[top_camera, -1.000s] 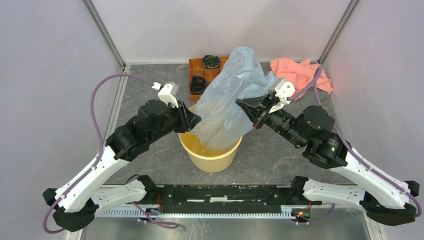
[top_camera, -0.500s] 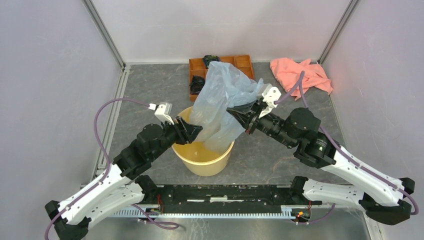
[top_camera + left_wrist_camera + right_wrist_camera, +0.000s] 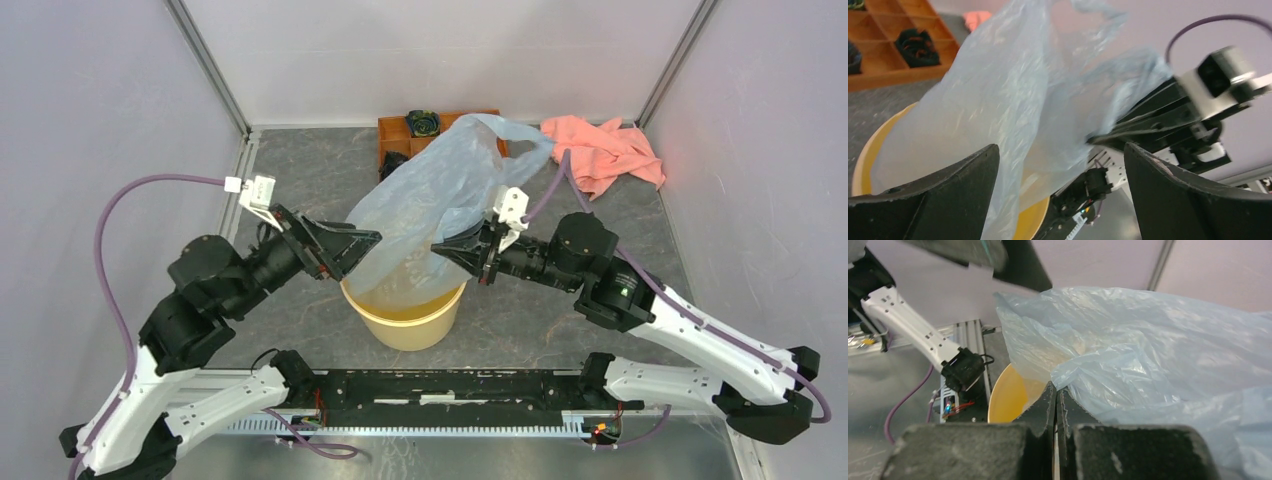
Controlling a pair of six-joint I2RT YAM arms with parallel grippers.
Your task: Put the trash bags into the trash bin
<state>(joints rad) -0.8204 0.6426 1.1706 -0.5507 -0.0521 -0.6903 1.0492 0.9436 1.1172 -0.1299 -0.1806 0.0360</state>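
Observation:
The pale blue-grey trash bag (image 3: 430, 190) drapes from the back of the table down into the round yellow trash bin (image 3: 405, 322), its lower part inside the rim. My right gripper (image 3: 438, 249) hovers over the bin's right side, shut on a fold of the bag (image 3: 1148, 350), and its fingertips (image 3: 1055, 386) meet on the plastic. My left gripper (image 3: 362, 255) stands wide open at the bag's left edge, above the bin's left rim. Its fingers (image 3: 963, 185) straddle loose plastic (image 3: 1013, 100) without pinching it. The bin's rim (image 3: 868, 150) shows below.
An orange-brown compartmented wooden tray (image 3: 397, 132) with dark items sits behind the bag, also in the left wrist view (image 3: 893, 45). A salmon-pink cloth (image 3: 600, 150) lies at the back right. Grey walls with metal posts close in the table.
My left gripper opened, let go of the bag and drew back to the left. My right gripper moved left and lower with the bag, which now sags deeper into the bin.

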